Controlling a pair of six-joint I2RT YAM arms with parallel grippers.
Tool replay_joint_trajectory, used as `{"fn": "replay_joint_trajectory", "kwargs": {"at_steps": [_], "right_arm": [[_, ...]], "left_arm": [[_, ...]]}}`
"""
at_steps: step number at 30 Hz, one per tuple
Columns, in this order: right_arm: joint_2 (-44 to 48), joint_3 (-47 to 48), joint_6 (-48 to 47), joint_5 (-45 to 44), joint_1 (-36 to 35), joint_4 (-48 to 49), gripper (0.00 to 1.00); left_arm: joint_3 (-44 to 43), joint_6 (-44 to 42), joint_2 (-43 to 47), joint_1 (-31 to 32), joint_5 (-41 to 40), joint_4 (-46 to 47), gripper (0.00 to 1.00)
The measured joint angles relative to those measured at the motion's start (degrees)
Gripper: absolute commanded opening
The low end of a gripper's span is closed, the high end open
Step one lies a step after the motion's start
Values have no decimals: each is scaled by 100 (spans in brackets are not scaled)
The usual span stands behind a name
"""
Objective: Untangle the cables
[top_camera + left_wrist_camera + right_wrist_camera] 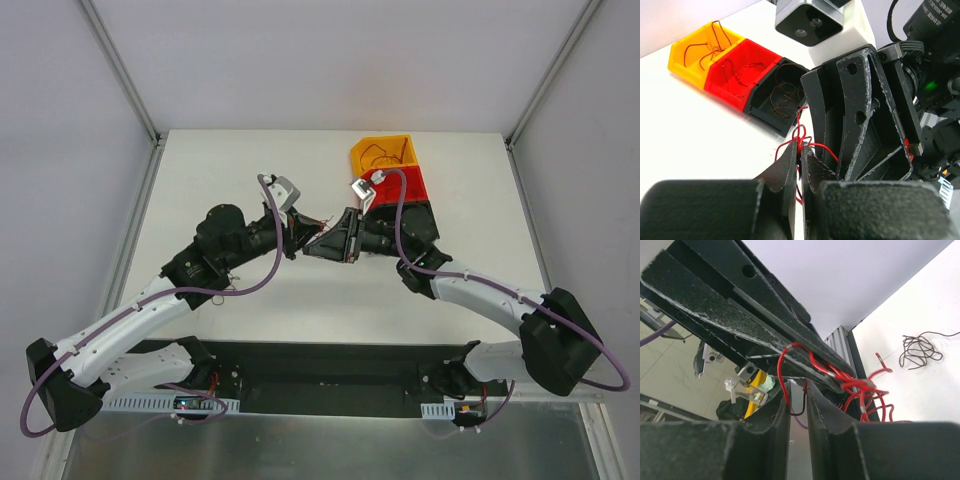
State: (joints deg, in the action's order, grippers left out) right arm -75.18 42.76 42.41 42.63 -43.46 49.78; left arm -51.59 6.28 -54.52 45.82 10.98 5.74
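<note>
1. The left gripper (800,155) has its jaws pressed together on a tangle of thin red curly wires (858,385), held above the middle of the white tabletop (220,170).
2. The right gripper (798,390) meets it tip to tip. Its fingers stand a narrow slit apart, and one red strand loops through the slit.
3. A loose dark brown wire bundle (916,349) lies on the table, apart from the tangle.
4. A yellow plastic bin (685,70), a red plastic bin (725,95) and a black plastic bin (767,120) touch in a row running from the far edge. Each holds loose curly wires.
5. Bare surface lies left of the grippers.
</note>
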Motion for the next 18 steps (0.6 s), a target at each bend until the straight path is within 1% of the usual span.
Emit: {"fn": "replay_joint_trajectory", "kwargs": {"at_steps": [1, 3, 5, 7, 10, 12, 15, 16, 18], "right_arm": [[0, -37, 2, -57, 2, 39, 15], [15, -87, -20, -173, 24, 37, 1], [111, -127, -142, -238, 63, -164, 1], [299, -127, -400, -354, 98, -643, 0], [905, -103, -1202, -990, 107, -1996, 0], [1362, -9, -1727, -1635, 63, -2918, 12], [1838, 70, -2288, -2131, 31, -3731, 32], [1910, 70, -2415, -2201, 31, -3934, 37], [1902, 72, -2599, -2269, 33, -4170, 40]], "left_arm": [[0, 17, 2, 0, -26, 0, 0], [0, 35, 2, 0, -116, -2, 0], [0, 39, 2, 0, -271, -26, 0], [0, 37, 2, 0, -476, -90, 0], [0, 44, 11, 39, -881, -264, 0], [2, 59, 17, 116, -1110, -382, 0], [2, 59, 31, 166, -1563, -479, 0], [2, 59, 46, 120, -1698, -474, 0], [2, 68, 79, 79, -1902, -474, 0]]}}
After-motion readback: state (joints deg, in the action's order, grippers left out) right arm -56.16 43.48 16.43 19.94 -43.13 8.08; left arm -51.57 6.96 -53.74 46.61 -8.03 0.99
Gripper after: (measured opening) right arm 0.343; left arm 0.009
